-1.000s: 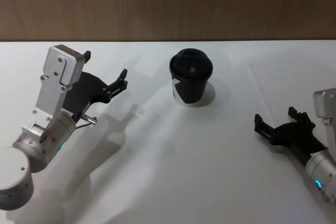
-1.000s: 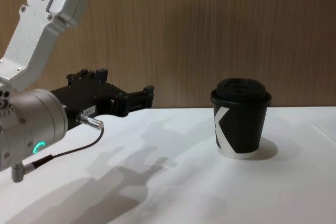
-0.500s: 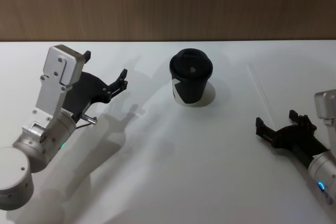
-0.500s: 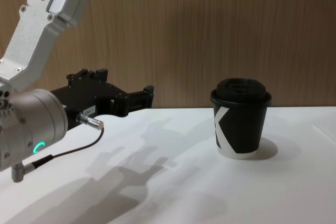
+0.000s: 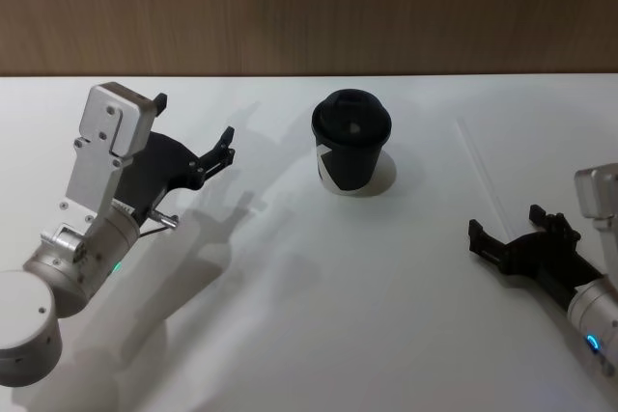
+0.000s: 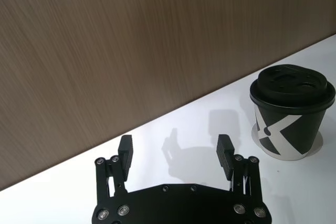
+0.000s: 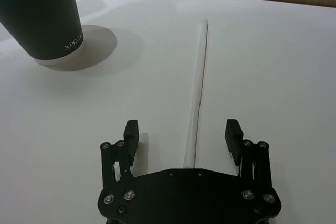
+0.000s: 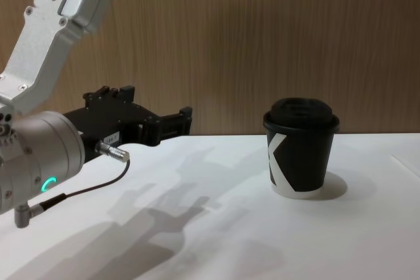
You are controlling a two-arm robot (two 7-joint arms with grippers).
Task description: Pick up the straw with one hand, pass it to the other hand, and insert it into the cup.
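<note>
Straw flat on the table, right gripper spread about its near end.
The straw (image 7: 197, 93) is seen lying on the table (image 5: 290, 315), right of the cup (image 5: 351, 142) and apart from it. The right gripper (image 7: 182, 132) is held wide, nothing gripped, one finger on each side of the straw. The left gripper (image 6: 175, 148) is held wide and empty, left of the cup.

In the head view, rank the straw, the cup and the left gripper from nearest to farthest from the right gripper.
From the right gripper, open at the table's right side:
1. Straw, lying flat just ahead of it.
2. Cup, upright at centre, farther back and to the left.
3. Left gripper, open, across on the left side.
</note>
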